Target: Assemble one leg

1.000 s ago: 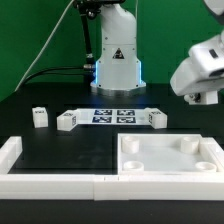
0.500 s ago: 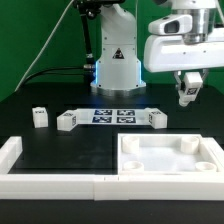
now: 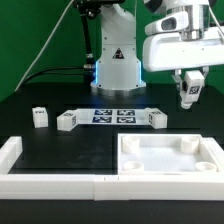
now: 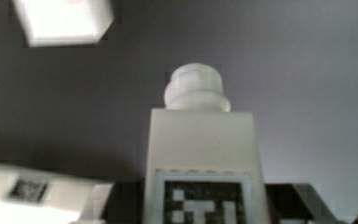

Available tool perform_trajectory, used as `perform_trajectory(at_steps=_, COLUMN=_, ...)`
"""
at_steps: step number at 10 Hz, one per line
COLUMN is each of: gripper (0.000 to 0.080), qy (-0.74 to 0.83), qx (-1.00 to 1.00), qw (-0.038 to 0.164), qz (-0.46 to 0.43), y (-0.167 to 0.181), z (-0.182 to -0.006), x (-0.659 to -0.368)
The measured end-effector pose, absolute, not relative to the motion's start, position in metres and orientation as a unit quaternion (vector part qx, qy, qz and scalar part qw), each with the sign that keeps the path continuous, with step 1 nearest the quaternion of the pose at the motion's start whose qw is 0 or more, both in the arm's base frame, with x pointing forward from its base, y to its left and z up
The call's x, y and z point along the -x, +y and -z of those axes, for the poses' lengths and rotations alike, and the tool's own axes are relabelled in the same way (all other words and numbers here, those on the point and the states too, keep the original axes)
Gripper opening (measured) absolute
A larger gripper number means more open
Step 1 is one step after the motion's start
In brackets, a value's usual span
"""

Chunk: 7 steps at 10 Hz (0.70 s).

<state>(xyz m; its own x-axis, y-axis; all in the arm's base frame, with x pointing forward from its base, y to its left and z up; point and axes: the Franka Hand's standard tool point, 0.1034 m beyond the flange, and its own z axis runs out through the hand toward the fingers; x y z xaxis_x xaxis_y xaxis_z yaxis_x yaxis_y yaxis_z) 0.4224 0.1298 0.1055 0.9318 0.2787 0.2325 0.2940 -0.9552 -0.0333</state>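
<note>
Tool [image 3: 187,98] grips leg [image 4: 202,130], hanging clear above table [image 3: 60,150] and tray rim [image 3: 165,138].

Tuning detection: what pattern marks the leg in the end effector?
Black-and-white square tag on the leg; wrist view best.

Leg [image 3: 188,93] in jaws above the table [image 3: 60,95], marker board [image 3: 112,116], white top [image 3: 165,162]

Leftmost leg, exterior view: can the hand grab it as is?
Probably not yet: the hand looks shut on another leg, high at the exterior view's right. The leftmost leg itself stands unobstructed.
</note>
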Motion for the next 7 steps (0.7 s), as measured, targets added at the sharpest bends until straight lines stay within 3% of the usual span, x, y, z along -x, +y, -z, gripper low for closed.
perform_trajectory(at_steps=3, gripper=0.0288, qy=-0.17, qx=0.976, qw=0.036, qz=0.134, y=0.116, z=-0.123, x=-0.495)
perform_trajectory(at_steps=7, gripper=0.0288, qy=-0.181, qx=0.976, qw=0.05, qz=0.107, y=0.098, z=-0.125, x=-0.572)
